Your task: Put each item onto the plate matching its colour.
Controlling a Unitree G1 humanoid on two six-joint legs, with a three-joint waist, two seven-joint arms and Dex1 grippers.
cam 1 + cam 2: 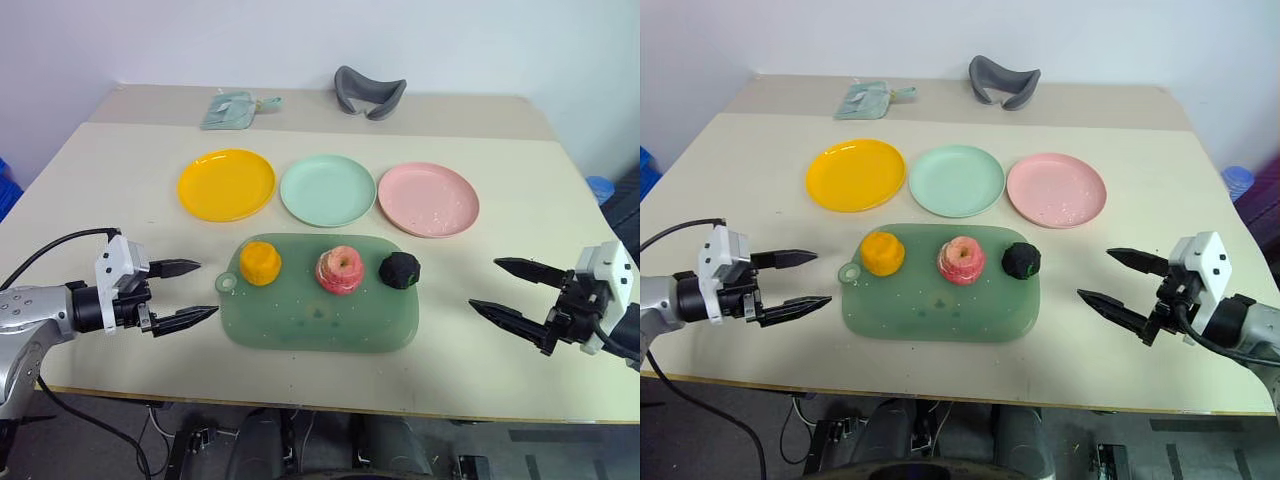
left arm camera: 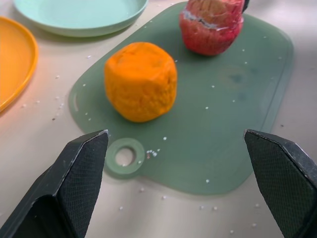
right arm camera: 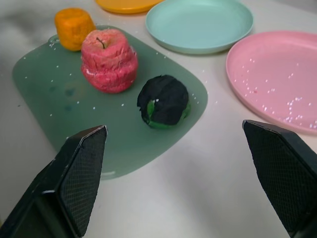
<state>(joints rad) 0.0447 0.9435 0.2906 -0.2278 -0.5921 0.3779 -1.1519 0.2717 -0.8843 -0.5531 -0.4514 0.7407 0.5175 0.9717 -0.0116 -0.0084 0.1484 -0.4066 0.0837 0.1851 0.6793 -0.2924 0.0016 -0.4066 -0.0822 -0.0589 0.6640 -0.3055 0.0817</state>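
Note:
Three items sit in a row on a green mat [image 1: 320, 325]: a yellow-orange chunk [image 1: 260, 263] at its left, a pink-red apple-like piece [image 1: 340, 270] in the middle, a black ball [image 1: 400, 270] at its right. Behind the mat lie three plates: yellow-orange [image 1: 226, 184], mint green [image 1: 327, 190] and pink [image 1: 428, 199]. My left gripper [image 1: 190, 292] hangs open just left of the mat, nothing between its fingers. My right gripper [image 1: 505, 288] stands open to the right of the mat, also empty. In the left wrist view the chunk [image 2: 140, 81] lies ahead of the fingers.
A grey curved band [image 1: 369, 92] and a pale green cloth-like item [image 1: 233, 108] lie at the table's far side. A blue object [image 1: 600, 187] shows beyond the table's right edge. White crumbs dot the mat and the pink plate.

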